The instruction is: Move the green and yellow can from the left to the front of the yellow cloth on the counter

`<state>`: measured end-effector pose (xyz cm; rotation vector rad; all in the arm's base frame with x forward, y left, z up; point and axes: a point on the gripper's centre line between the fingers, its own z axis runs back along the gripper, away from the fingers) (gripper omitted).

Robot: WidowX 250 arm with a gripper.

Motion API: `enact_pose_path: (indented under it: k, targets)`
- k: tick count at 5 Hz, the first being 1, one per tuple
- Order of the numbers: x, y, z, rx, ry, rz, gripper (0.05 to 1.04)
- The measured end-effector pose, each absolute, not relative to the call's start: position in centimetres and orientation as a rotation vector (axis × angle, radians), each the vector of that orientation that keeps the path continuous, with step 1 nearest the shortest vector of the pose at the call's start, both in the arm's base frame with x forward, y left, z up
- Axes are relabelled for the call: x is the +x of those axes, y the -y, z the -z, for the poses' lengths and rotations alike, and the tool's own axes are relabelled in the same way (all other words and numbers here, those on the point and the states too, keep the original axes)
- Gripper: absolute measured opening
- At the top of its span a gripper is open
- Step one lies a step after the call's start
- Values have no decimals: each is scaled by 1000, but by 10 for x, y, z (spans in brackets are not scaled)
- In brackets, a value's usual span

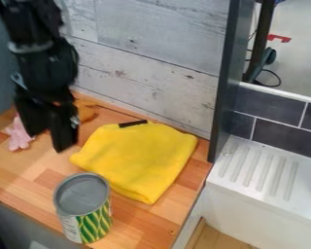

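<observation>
Gripper [47,140] partly open, empty, near folded yellow cloth [142,158] by worktop's [25,172] back edge. Likely light, limp; pinch raised fold.

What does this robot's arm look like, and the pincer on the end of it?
The arm is black and chunky, with a greyish band across its upper part. The pincer is black too, with two blocky, slab-like fingers and a small pale patch on one side.
</observation>
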<state>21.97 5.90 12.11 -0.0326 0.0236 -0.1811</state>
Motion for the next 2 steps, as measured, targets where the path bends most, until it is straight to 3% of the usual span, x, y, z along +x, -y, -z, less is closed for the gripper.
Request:
enact_pose_path:
  k: [1, 2]
  targets:
    - [208, -94, -147, 100, -30, 128, 1000]
    - [204, -118, -157, 161, -28, 101, 1000]
